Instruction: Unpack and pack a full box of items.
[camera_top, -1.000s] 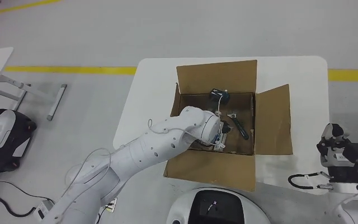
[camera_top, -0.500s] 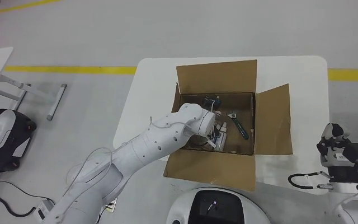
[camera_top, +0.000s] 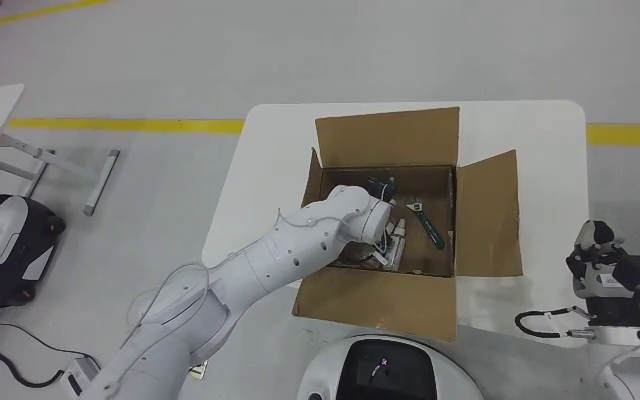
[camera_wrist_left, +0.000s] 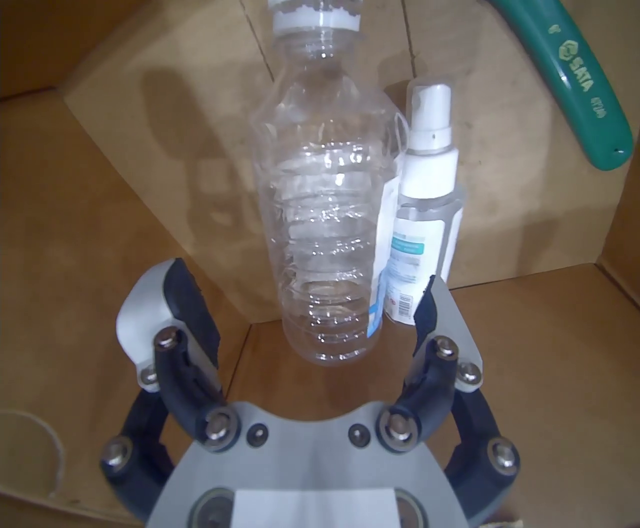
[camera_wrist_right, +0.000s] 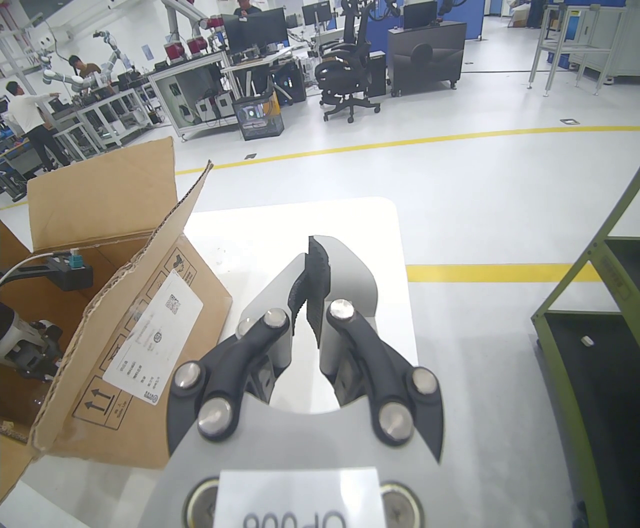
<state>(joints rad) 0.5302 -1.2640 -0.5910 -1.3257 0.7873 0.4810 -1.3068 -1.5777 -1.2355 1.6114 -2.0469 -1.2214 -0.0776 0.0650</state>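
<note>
Inside box (camera_top: 390, 135) | left gripper (camera_wrist_left: 302, 285) wide apart, empty | clear bottle (camera_wrist_left: 325, 200) base between its jaws, untouched | right gripper (camera_wrist_right: 312, 270) closed, empty

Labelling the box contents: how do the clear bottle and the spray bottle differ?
The clear bottle is longer and wider than the spray bottle. The clear bottle has a white screw cap; the spray bottle has a white pump nozzle under a clear cover. Both are see-through, side by side in the box, pointing the same way.

Up-arrows sign (camera_wrist_right: 99, 402), white label (camera_wrist_right: 150, 332) on box (camera_wrist_right: 80, 360); embossed lettering on green handle (camera_wrist_left: 570, 65).
</note>
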